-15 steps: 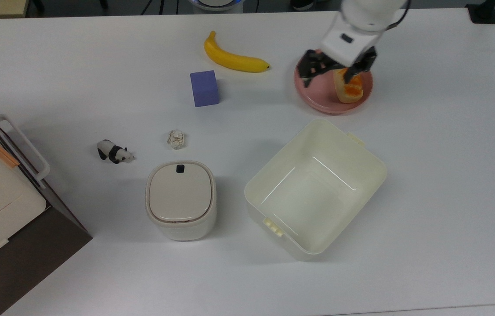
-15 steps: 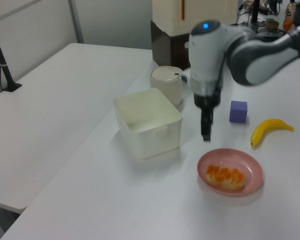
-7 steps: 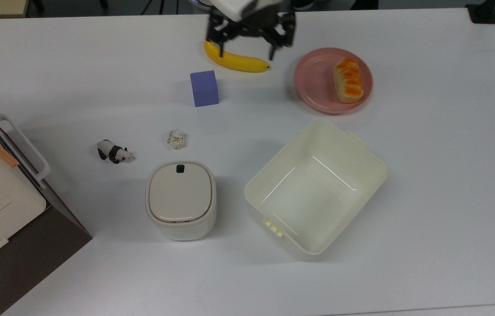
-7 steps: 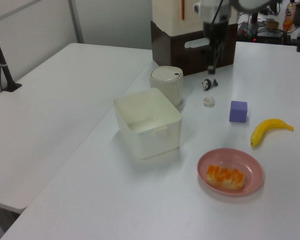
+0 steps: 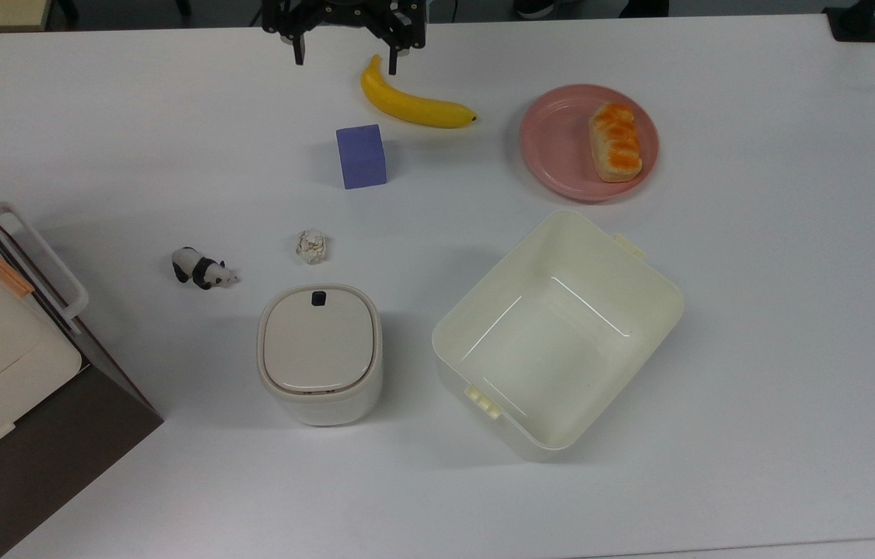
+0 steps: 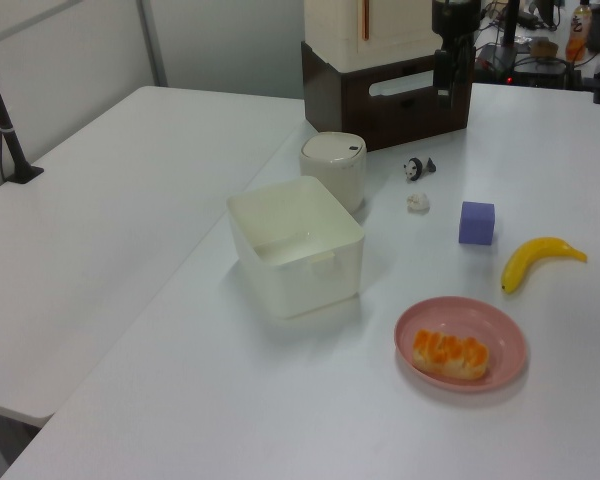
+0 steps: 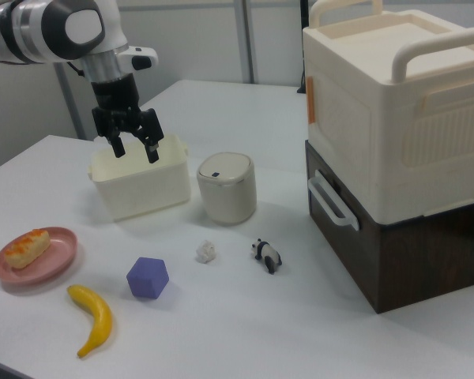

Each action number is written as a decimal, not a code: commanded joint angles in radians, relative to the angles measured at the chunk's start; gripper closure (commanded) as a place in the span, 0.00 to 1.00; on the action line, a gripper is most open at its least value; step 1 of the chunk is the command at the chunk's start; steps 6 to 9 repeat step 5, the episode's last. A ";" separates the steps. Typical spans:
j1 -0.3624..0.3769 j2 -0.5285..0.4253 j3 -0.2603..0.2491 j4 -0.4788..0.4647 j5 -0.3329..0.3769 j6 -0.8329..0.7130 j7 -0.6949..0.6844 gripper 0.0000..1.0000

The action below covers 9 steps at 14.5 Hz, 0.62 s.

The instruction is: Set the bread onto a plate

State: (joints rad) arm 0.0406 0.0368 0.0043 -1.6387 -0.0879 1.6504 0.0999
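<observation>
resting flat on the plate [image 5: 561, 151], toward the top view's right side of it, the bread [image 5: 615, 143] is found glazed side up and free of any grip; the same is confirmed in the left view, where the bread [image 6: 450, 355] lies inside the raised rim of the plate [image 6: 500, 330], and in the right view, bread [image 7: 27, 245] on plate [image 7: 51, 264]. the placement is judged complete; nothing of the task appears to be left beyond parking the arm.

the claw [image 5: 344, 43] is seen at the top view's upper edge, well apart from the plate, above the tabletop [image 5: 755, 310] near the stem end of the banana [image 5: 414, 105]. in the right view the claw [image 7: 132, 148] is held high, pointing straight down from a vertical wrist, its fingers [image 7: 152, 151] spread apart and nothing held between them. the tub [image 5: 557, 334], the lidded bin [image 5: 318, 353] and the purple block [image 5: 362, 156] are noted undisturbed in position on the tabletop.
</observation>
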 commanded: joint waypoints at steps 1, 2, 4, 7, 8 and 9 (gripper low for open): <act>-0.039 -0.029 0.034 -0.020 0.016 -0.037 -0.014 0.00; -0.039 -0.037 0.033 -0.021 0.016 -0.038 -0.011 0.00; -0.039 -0.037 0.031 -0.021 0.014 -0.037 -0.011 0.00; -0.042 -0.037 0.026 -0.020 0.014 -0.037 -0.011 0.00; -0.042 -0.037 0.026 -0.020 0.014 -0.037 -0.011 0.00; -0.042 -0.037 0.026 -0.020 0.014 -0.037 -0.011 0.00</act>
